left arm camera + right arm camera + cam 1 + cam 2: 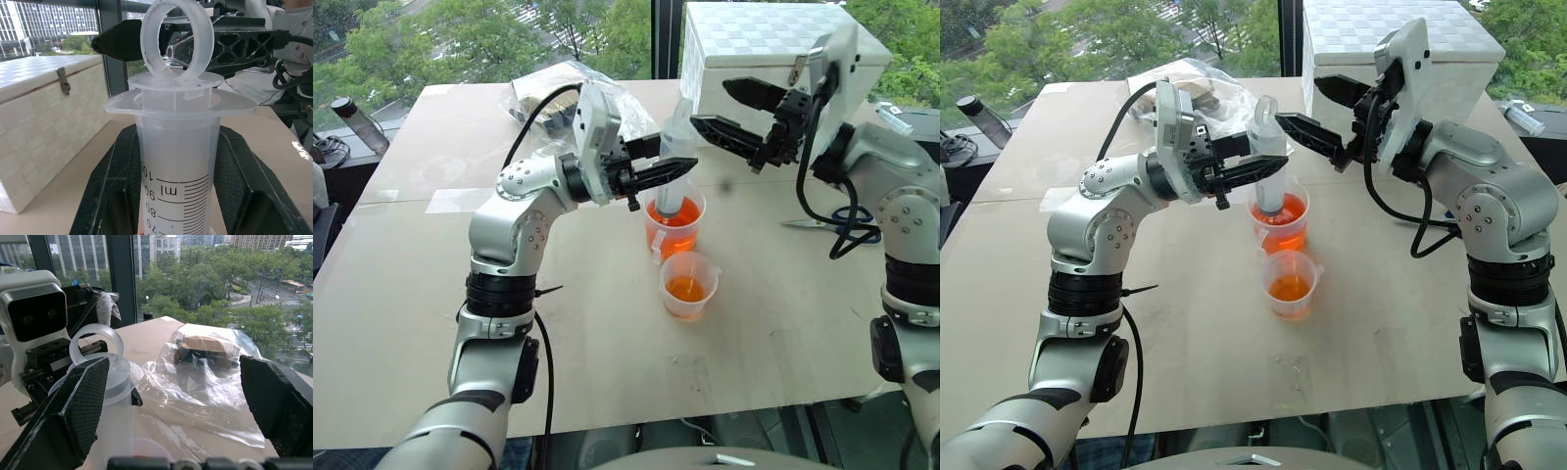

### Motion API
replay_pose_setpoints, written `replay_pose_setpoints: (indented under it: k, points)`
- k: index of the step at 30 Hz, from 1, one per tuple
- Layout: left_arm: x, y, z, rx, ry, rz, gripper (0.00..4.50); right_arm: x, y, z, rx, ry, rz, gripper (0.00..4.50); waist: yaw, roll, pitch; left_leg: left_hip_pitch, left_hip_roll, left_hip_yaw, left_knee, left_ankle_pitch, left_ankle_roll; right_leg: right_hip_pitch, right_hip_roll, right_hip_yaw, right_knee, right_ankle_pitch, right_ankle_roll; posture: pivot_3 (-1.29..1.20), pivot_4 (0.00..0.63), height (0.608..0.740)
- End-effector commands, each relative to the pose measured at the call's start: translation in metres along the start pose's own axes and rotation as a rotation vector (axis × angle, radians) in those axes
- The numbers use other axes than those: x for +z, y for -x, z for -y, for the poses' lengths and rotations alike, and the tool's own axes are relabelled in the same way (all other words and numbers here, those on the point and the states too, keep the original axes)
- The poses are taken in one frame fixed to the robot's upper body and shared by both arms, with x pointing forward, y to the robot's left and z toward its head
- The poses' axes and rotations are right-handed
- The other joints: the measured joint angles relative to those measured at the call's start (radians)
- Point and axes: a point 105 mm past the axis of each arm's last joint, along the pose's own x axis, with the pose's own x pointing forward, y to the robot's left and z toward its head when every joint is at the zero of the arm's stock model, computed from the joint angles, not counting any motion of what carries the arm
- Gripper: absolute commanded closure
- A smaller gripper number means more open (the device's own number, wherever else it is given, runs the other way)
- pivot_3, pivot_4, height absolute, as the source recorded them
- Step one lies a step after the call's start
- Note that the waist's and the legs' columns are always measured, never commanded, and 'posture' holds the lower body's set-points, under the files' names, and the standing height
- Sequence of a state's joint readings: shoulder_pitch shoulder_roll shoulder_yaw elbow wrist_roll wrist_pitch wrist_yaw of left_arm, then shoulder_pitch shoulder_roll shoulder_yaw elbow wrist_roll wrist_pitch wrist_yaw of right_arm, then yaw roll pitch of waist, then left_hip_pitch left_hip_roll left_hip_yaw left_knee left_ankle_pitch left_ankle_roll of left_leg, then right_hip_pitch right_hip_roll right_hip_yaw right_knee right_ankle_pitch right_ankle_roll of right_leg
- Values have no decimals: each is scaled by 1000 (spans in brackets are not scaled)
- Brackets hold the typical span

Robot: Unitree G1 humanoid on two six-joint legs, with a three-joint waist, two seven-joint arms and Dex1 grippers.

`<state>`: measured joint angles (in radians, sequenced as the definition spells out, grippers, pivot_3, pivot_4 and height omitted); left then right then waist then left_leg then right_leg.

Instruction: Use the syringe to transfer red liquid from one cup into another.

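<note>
Syringe (675, 162) stood upright at the middle of the worktop (783, 323), its lower end down inside the taller cup (674, 227) and in the red liquid (675, 238) there. Left pincer (677, 170) was clamped shut on the clear barrel, just under the flange, with the ring-topped plunger pushed in above it. Right pincer (715, 108) hung spread wide just right of the syringe's top, the ring showing behind the left finger's tip in the right wrist view, touching nothing. Shorter cup (688, 285), also holding some red liquid, sat just nearer than the taller one. Farther back lay a crumpled plastic bag (553, 98) to the left and a white box (764, 54) to the right.
</note>
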<state>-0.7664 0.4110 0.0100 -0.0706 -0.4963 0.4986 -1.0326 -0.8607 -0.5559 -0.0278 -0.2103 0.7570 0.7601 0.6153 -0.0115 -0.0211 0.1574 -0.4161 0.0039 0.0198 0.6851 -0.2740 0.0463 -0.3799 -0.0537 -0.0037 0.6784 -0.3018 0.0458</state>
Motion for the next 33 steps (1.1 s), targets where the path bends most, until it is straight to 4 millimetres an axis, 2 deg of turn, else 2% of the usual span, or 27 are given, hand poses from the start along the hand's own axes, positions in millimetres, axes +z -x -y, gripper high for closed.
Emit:
replay_pose_setpoints:
  k: [1,3,6,12,13,18,31,33]
  points:
    - [9,-3,2,-30,-48,21,3083,16,-3,-8,53,48,34,0,-1,0,0,0,0,0,0,0,0,0,0,0,0,0,0,0,150,740]
    - [8,-3,1,-37,-58,11,3083,16,-5,-8,60,43,33,0,-1,0,0,0,0,0,0,0,0,0,0,0,0,0,0,0,150,740]
    - [3,-2,-2,-35,-62,-3,3083,17,-10,-9,69,18,26,813,-2,0,0,0,0,0,0,0,0,0,0,0,0,0,0,0,150,740]
    - [1,-1,-8,-33,-62,-6,3083,10,-9,-11,85,-13,-24,3723,0,0,0,0,0,0,0,0,0,0,0,0,0,0,0,0,150,740]
    - [0,-2,-9,-32,-60,-6,3083,9,-9,-12,92,-17,-26,4384,0,0,0,0,0,0,0,0,0,0,0,-1,0,0,0,0,150,740]
    - [-13,-1,-6,-31,-36,-27,3083,4,-8,-16,99,10,-31,4454,-1,0,0,0,0,0,0,0,0,0,0,0,0,0,0,0,150,740]
    - [-13,-8,-1,-78,-37,-11,3083,0,-8,-20,121,-21,-40,4454,-1,0,0,0,0,0,-1,0,0,0,0,0,0,0,0,0,150,740]
    - [-14,-9,-1,-82,-38,-11,3083,-2,-8,-22,151,-43,-60,3919,-1,0,0,0,0,0,-1,0,0,0,0,-1,0,0,0,0,150,740]
